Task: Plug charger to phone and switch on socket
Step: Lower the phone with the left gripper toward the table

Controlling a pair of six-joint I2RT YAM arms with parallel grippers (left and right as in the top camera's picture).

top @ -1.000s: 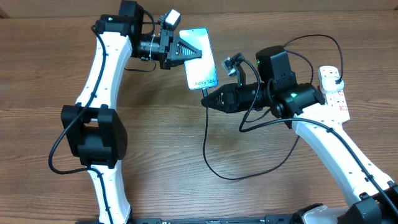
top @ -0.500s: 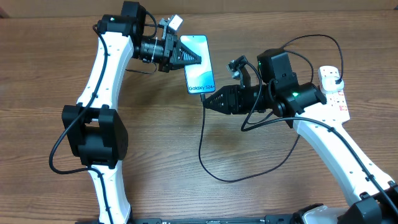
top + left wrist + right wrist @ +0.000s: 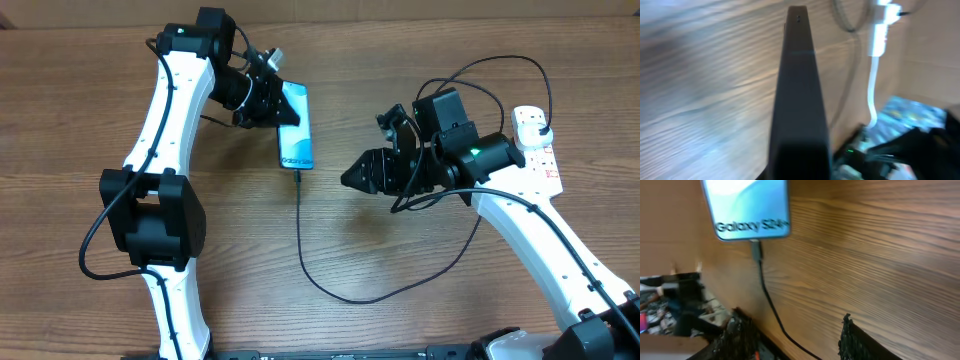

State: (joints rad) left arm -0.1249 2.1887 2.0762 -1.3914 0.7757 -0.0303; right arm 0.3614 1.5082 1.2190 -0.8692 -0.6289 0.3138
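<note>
So the worktop point(image 3: 400, 60) is brown wood with a strong grain. The right wrist view shows a plain brown wall off to the side with some blurry clutter next to it.

The phone point(image 3: 295, 138) is up in the left tool point(image 3: 276, 104), which is clamped on its far end. Its long axis runs far to near, port end pointing at the near edge, and it's rolled up on its side so the blue screen faces the right arm. "Galaxy S24" point(image 3: 752, 226) reads clearly in black at the port end.

The charger point(image 3: 300, 240) has its tip in that port, and the black cable drops down and loops across the wood towards the socket point(image 3: 535, 145) at the right. That has red markings, too small to read.

The right tool point(image 3: 352, 178) sits apart from the phone with its jaws spread and nothing in them.
</note>
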